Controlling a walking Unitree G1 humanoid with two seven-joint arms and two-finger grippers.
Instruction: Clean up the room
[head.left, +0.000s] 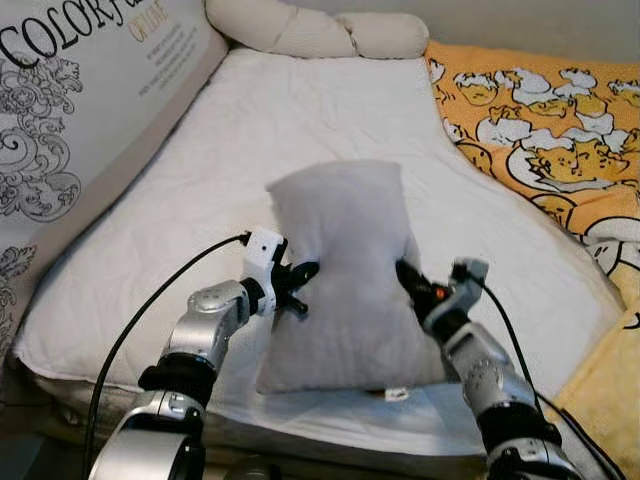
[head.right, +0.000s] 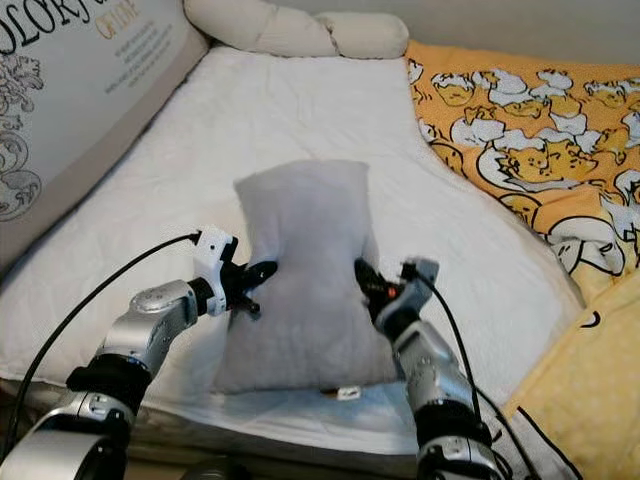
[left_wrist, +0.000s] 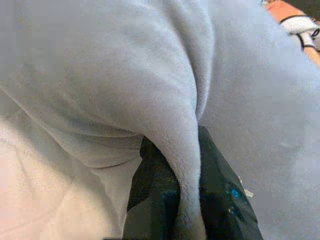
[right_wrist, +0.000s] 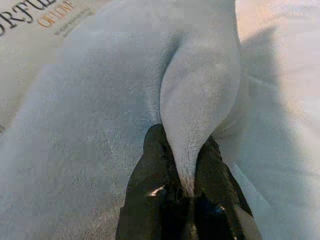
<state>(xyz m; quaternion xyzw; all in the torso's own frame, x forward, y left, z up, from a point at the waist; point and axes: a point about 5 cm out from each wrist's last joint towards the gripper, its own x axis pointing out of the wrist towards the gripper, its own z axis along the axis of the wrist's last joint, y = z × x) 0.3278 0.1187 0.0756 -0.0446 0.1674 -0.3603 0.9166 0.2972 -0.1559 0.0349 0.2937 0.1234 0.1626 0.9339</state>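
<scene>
Grey pillow (head.left: 340, 270) on the bed (head.left: 200, 200), pinched by left end effector (head.left: 300, 277) and right end effector (head.left: 408, 275).

Silver jointed arms, black cables, white wrist block, black-fingered left pincer (head.left: 300, 272).

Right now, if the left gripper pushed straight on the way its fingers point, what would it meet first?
The grey pillow itself: the left gripper is shut on a fold of its left edge and points into its body. Beyond that, probably the right gripper, clamped on the opposite edge, though depth is unclear.
</scene>
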